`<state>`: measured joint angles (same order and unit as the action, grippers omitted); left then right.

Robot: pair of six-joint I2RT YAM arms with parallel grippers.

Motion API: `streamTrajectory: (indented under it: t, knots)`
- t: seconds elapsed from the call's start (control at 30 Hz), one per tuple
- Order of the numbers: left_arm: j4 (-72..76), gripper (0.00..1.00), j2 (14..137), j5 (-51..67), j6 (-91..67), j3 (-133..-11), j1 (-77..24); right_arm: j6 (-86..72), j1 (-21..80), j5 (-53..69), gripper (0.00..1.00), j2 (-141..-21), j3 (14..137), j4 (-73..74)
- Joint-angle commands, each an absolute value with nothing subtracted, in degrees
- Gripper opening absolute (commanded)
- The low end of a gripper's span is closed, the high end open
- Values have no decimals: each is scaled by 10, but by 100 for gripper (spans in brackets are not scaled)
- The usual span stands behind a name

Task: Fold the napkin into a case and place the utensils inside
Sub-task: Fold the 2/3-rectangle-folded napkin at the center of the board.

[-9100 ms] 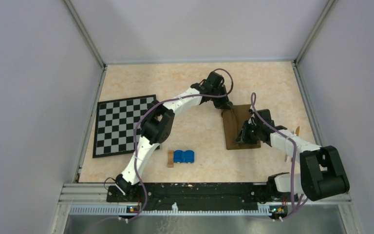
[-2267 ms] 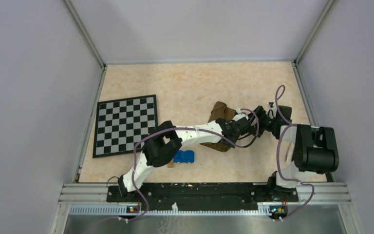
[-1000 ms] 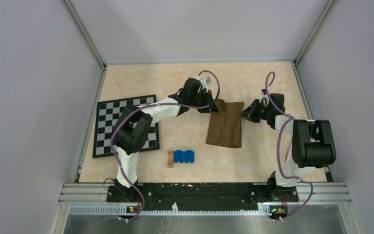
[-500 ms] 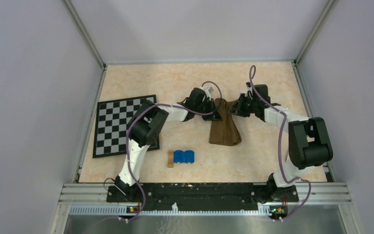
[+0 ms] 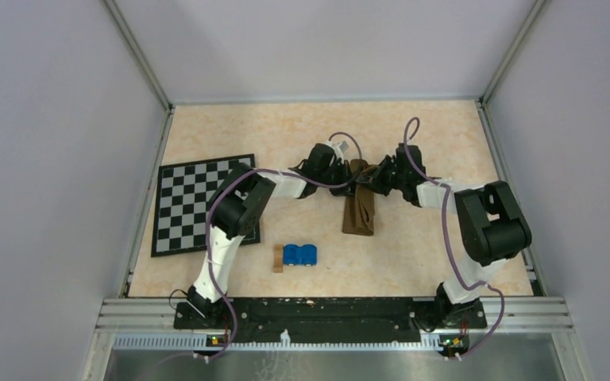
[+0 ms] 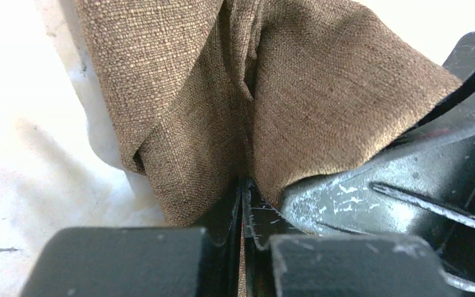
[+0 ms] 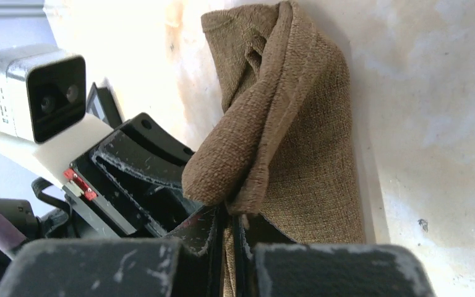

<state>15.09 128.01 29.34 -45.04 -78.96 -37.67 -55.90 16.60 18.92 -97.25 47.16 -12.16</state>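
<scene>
top view: the napkin (image 5: 359,208) lies right of centre on the surface (image 5: 286,135), gathered into a narrow, rumpled strip running toward the arms. its far end is pinched from both sides. the left end effector (image 5: 349,182) and the right end effector (image 5: 373,179) meet there almost nose to nose, each clamped on cloth. the checkered mat (image 5: 202,202), a blue object (image 5: 300,254) and a small wooden block (image 5: 278,258) sit well apart to the left. no utensils can be made out; the right arm covers part of that side.

left wrist view: the jaws are together with a fold of coarse brown weave nipped between them. the cloth balloons and creases above the pinch, so i judge it light, limp and unable to hold a shape by itself. the weave looks rough enough to give good purchase. the dark body on the right is the other end effector, nearly touching. which layer or edge is caught is hidden.

right wrist view: these jaws are also closed on the napkin, on a rolled lip of several layers, while the rest drapes flat on the surface. the left wrist camera (image 7: 31,93) crowds in from the left. corners and hemmed edges look like the best places to hold, since a mid-cloth pinch only bunches it. the near end of the strip is cut off here.
</scene>
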Motion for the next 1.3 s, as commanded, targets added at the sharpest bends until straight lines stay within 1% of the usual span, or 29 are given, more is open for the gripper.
streamTrajectory:
  t: [0.0, 0.13, 0.27, 0.37, 0.57, 0.67, 0.7, 0.77, 0.8, 0.87, 1.03, 1.1, 1.27]
  knots:
    - [107, 8, 1265, 264, -403, -770, -380, -608, 172, 158, 0, -989, 468, -192]
    - [72, 16, 1219, 249, -383, -763, -379, -601, 172, 152, 0, -997, 460, -196]
    - [45, 27, 1191, 245, -377, -765, -379, -590, 172, 149, 0, -998, 461, -192]
    - [47, 32, 1172, 253, -382, -751, -379, -582, 172, 149, 0, -999, 463, -189]
    - [39, 38, 1116, 211, -369, -694, -365, -561, 172, 154, 0, -994, 468, -180]
    - [49, 47, 1108, 206, -367, -678, -353, -559, 175, 159, 0, -993, 470, -178]
    - [49, 48, 1113, 210, -368, -680, -350, -558, 178, 159, 0, -992, 470, -178]
    - [51, 47, 1131, 224, -374, -683, -348, -556, 183, 158, 0, -990, 472, -177]
    - [55, 43, 1140, 230, -378, -683, -348, -555, 187, 156, 0, -989, 473, -174]
    - [69, 30, 1155, 233, -387, -679, -348, -553, 194, 150, 0, -986, 475, -169]
    - [81, 17, 1187, 249, -394, -676, -350, -551, 214, 135, 0, -991, 483, -162]
    - [90, 15, 1188, 252, -400, -668, -351, -560, 215, 137, 0, -1002, 483, -174]
    - [86, 12, 1187, 245, -394, -664, -352, -567, 223, 132, 0, -1027, 496, -182]
